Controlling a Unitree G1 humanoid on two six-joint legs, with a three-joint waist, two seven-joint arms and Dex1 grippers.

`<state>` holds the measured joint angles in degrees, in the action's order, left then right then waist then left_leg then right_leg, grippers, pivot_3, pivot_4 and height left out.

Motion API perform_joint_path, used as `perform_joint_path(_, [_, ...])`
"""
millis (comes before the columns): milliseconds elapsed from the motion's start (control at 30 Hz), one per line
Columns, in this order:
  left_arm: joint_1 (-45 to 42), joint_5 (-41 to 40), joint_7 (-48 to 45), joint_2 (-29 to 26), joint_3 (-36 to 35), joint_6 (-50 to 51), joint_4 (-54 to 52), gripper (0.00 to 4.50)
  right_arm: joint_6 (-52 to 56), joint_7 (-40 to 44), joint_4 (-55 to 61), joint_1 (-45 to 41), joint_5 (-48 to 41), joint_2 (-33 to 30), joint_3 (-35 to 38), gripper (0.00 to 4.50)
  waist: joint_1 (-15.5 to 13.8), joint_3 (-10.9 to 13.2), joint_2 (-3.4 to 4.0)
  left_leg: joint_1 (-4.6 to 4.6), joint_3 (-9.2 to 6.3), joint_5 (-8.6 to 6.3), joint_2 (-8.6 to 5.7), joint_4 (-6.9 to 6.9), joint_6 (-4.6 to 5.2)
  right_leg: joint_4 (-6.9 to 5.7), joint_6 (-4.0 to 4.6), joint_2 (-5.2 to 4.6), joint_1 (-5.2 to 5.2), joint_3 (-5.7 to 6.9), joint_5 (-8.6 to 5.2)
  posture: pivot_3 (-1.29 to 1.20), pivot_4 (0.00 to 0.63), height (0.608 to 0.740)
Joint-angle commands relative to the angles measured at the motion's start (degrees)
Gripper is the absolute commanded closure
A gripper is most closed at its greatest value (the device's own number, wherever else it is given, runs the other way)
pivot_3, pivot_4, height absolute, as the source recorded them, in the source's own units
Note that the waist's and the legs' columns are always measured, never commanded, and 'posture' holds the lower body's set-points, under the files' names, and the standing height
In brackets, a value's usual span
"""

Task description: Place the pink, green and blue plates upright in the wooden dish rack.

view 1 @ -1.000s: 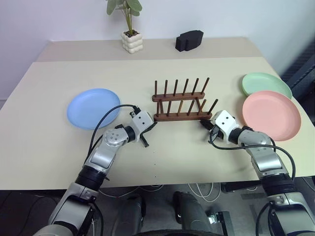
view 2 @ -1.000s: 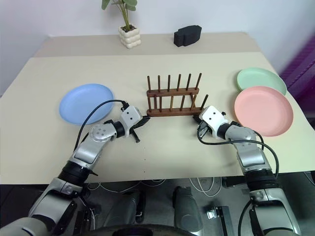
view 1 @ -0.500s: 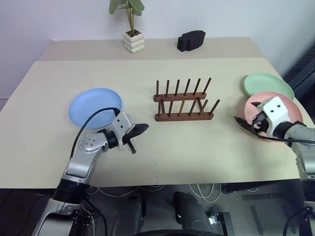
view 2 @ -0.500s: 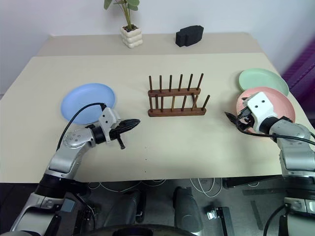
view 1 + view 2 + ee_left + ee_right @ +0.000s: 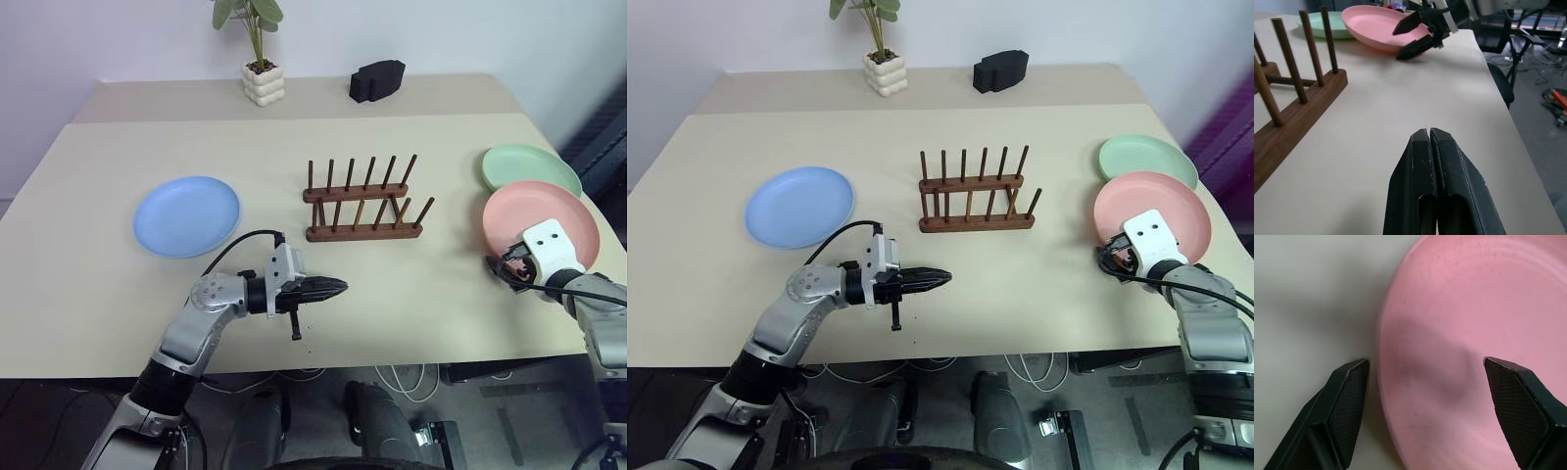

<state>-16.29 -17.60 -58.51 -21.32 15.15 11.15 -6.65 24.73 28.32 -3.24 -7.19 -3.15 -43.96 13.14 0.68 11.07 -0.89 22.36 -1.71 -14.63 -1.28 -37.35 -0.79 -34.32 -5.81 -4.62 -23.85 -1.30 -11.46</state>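
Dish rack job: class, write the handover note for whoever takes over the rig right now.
Left hand: shut, empty, pointing across the table in front of the rack.
Right hand: open, straddling the near rim of the pink plate, not gripping.
Rack: empty, mid-table.
Blue plate lies flat to the left, green plate flat behind the pink one.
Done: nothing racked.
Left: all three plates, probably pink first.

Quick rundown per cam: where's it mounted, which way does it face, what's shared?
Head stereo pair: looks down over the table, rack, both arms.
Left wrist: looks along its shut left pincer toward the pink plate.
Right wrist: looks down, open right pincer straddling that plate's rim.
Shared: pink plate.
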Motion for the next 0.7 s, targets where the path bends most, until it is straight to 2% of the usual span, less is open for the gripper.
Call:
perform_joint_path(33, [-0.49,-0.25,0.0,0.44,0.66,-0.17,-1.27,4.5,-0.31,-1.42,1.68,0.41,1.02,0.73,-0.2,1.57,-0.01,0.0,0.0,0.0,0.0,0.0,0.0,0.0,0.0,0.0,0.0,0.0,0.0,0.0,0.0,0.0,0.15,0.734])
perform_joint_path(200, [-0.83,0.18,0.05,0.64,0.71,-0.81,-0.52,4.5,-0.37,-1.67,3.49,1.81,1.79,0.7,-1.17,4.07,-0.13,0.0,0.0,0.01,-0.01,0.0,0.0,-0.01,0.0,0.01,0.0,-0.01,0.0,0.0,-0.01,0.0,0.15,0.734])
perform_joint_path(233, [-0.87,0.27,0.09,0.71,0.75,-0.93,-0.38,4.5,-0.28,-1.68,4.16,2.11,1.87,0.75,-1.27,4.46,-0.09,0.0,0.0,0.02,-0.01,0.0,0.0,-0.01,0.0,0.01,0.0,-0.02,0.0,0.0,-0.01,0.0,0.15,0.734])
perform_joint_path(467, [-0.99,0.56,0.19,1.1,0.92,-1.26,0.11,4.5,-2.16,-0.34,9.2,3.6,4.93,-2.53,-1.69,4.46,-0.06,0.0,0.0,0.02,-0.01,0.0,0.0,0.0,0.0,0.01,-0.01,-0.01,0.0,0.01,-0.01,0.0,0.15,0.734])
perform_joint_path(700, [-1.5,0.73,0.19,1.47,0.82,-1.76,0.95,4.5,-7.69,3.65,11.83,-1.71,4.52,-7.87,-0.24,4.46,0.11,0.0,0.02,0.02,0.0,0.0,0.0,0.0,0.0,0.01,-0.01,0.0,-0.02,0.0,-0.02,0.0,0.15,0.734])
